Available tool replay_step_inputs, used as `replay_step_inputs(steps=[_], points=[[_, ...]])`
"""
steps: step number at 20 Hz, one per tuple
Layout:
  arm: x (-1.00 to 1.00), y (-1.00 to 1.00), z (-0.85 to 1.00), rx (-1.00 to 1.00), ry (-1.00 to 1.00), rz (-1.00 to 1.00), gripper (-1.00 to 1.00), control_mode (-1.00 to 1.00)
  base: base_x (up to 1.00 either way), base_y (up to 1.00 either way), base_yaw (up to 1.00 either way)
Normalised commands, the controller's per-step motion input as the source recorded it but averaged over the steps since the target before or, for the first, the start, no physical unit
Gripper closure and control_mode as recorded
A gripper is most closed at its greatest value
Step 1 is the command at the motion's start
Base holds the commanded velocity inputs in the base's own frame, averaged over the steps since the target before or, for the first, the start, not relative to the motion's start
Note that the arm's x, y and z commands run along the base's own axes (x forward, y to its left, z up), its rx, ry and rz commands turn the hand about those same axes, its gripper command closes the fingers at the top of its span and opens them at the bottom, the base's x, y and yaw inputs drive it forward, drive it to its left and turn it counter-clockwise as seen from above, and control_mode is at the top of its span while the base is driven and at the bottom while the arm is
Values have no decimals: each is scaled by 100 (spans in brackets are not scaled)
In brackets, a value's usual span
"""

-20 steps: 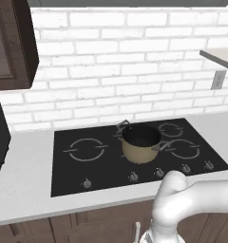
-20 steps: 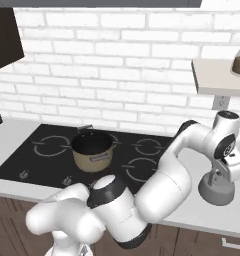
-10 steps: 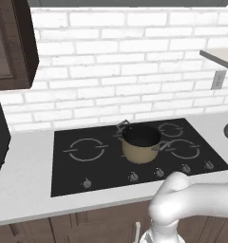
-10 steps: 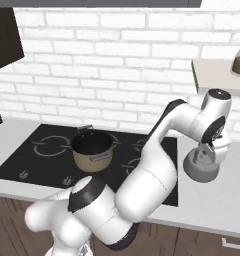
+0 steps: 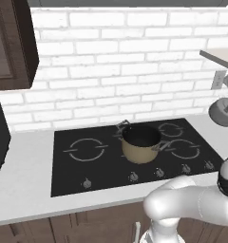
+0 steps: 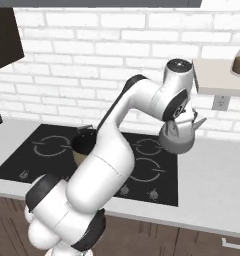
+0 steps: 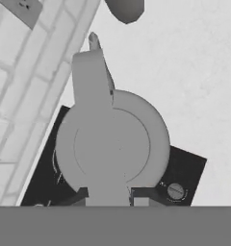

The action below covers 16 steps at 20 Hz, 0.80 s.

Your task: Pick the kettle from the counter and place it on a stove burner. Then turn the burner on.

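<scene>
Pincer (image 6: 181, 131) grips the squat silver-grey kettle (image 6: 178, 137) in midair, its short spout angled upward.

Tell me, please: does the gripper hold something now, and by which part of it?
Yes. The gripper holds the kettle, lifted above the counter. It grips from above, at the handle; the exact contact is hidden.

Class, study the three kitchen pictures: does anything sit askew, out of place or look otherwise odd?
Nothing is spilled or broken. The kettle hangs in the air in the gripper, over the right end of the cooktop. The tan pot is not out of place: it stands on a burner.
</scene>
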Motion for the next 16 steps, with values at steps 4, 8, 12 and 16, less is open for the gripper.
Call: replay_step_inputs(steps=[4,8,12,16], points=[[0,100,67,-10,-28,-12,100,-100,0,0,0],[6,100,59,-11,-23,-13,100,-100,0,0,0],[19,100,40,-10,-13,-9,100,-100,0,0,0],[26,100,27,-8,-5,-6,100,-100,0,0,0]])
